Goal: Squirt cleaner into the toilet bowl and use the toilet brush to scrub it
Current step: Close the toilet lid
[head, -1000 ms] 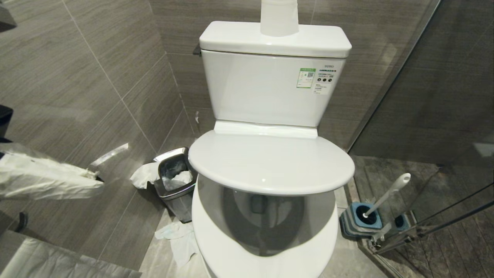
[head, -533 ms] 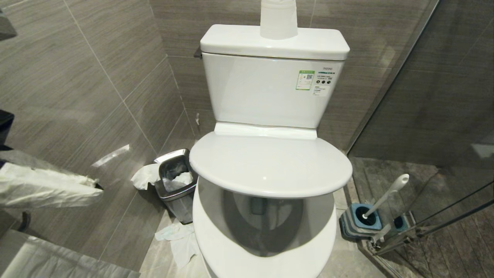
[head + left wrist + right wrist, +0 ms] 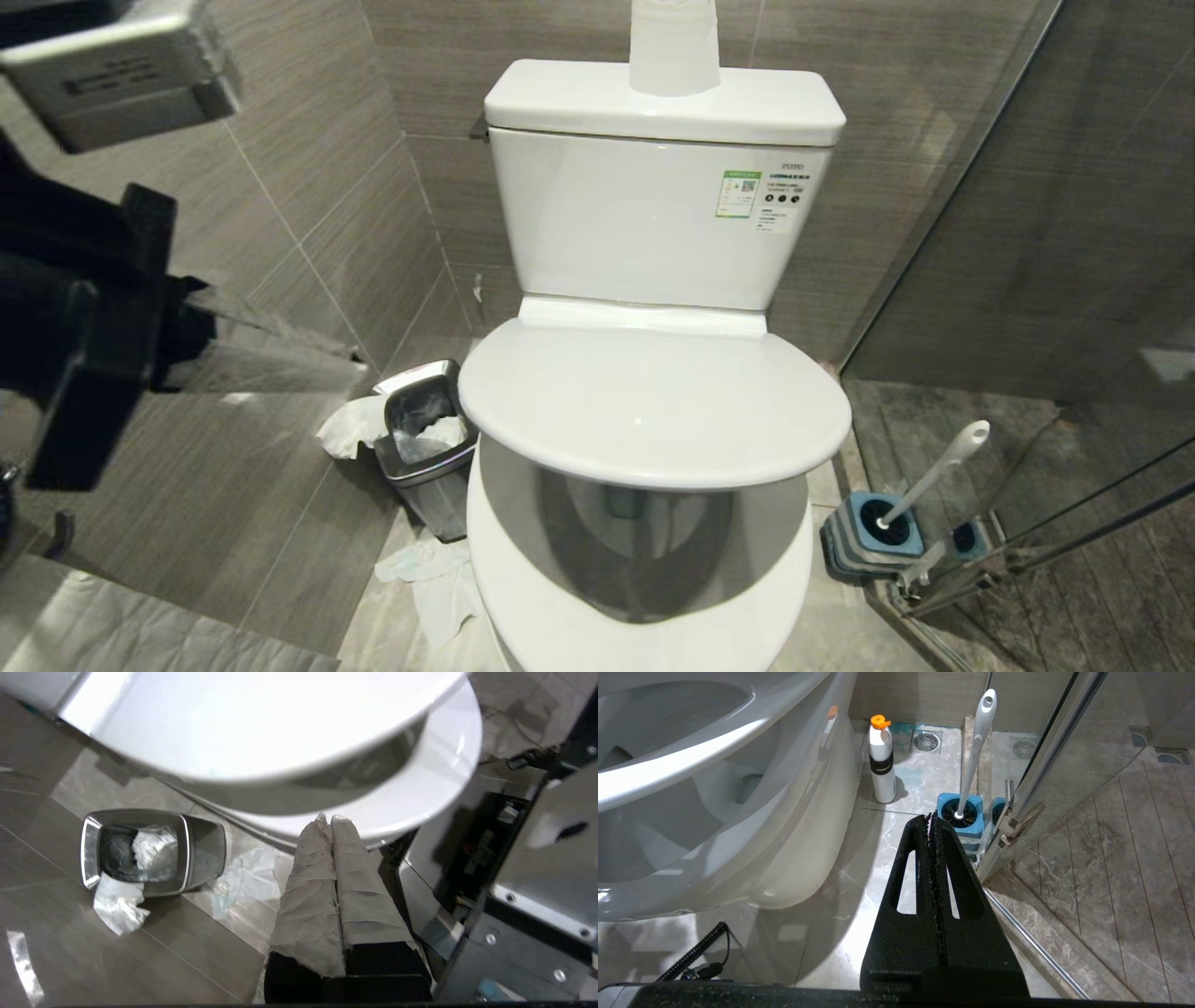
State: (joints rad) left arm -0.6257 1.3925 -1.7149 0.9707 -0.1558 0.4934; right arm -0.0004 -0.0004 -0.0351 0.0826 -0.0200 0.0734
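- The toilet bowl [image 3: 644, 560] fills the middle of our head view, its lid [image 3: 653, 397] hanging half-raised over the basin. We judge the ceramic heavy, rigid and slick; nothing there for us to grip except the lid's edge.
- A steel bin [image 3: 425, 439] stands just beside the bowl on our left, tissue spilling onto the floor.
- Our left end effector [image 3: 329, 819], wrapped in covering, has its fingers pressed together on nothing, its tip out to the left of the lid.
- Our right end effector [image 3: 933, 816] is likewise shut and empty, low to the floor on the bowl's right.
- The cleaner bottle [image 3: 882, 763], white with an orange cap, stands on the floor against the bowl's base; probably light and smooth, best gripped mid-body.
- The toilet brush [image 3: 929, 471] leans in its blue holder [image 3: 873, 532] by the glass door. Its handle looks light, stiff and slippery; we would grip the upper shaft.
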